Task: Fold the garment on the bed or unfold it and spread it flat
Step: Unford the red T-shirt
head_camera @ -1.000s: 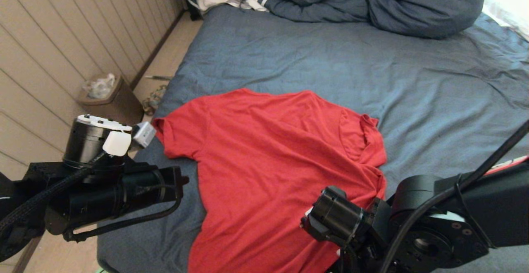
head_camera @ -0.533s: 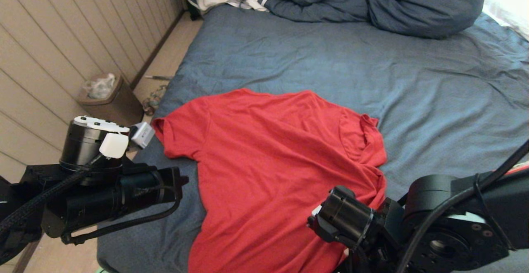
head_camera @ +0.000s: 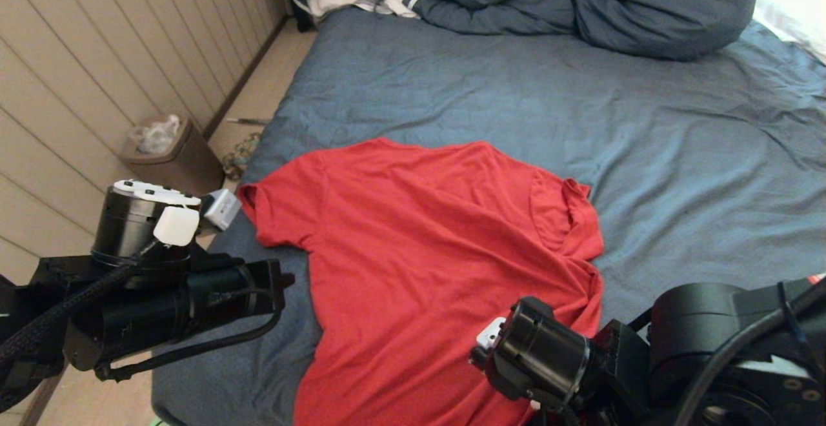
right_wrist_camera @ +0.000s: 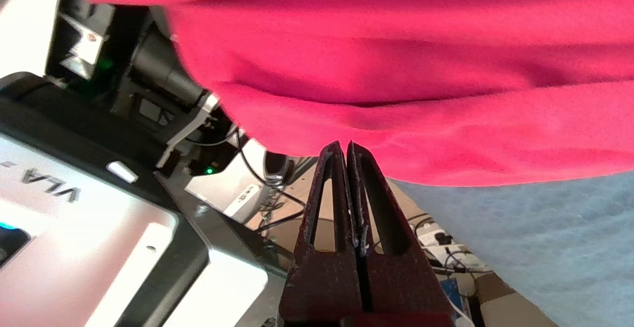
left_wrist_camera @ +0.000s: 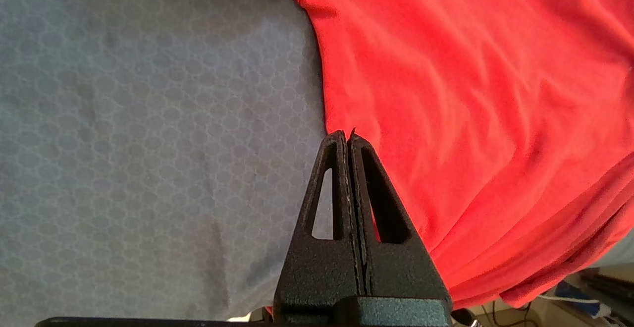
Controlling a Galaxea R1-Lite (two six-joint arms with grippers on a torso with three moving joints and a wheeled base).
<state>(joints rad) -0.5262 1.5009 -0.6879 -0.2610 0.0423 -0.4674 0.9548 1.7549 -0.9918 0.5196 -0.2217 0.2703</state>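
Right arm has risen slightly since a second ago; shirt unchanged. Right gripper (right_wrist_camera: 345, 144) closed on nothing, tips just at the hem of the red short-sleeved T-shirt (head_camera: 426, 252). Left gripper (left_wrist_camera: 345, 135) closed too, empty, at the shirt's side edge. Shirt lies mostly flat, plain side up, on the wrinkled slate-blue bed sheet (head_camera: 677, 155). Bunched dark-blue duvet (head_camera: 581, 0) at far end.

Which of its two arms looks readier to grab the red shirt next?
Probably the right. The right pincer, shut with nothing between its fingers, points straight at the hem of the red shirt hanging over the bed edge. The left pincer, also shut, sits at the shirt's side edge, over flat-lying cloth.
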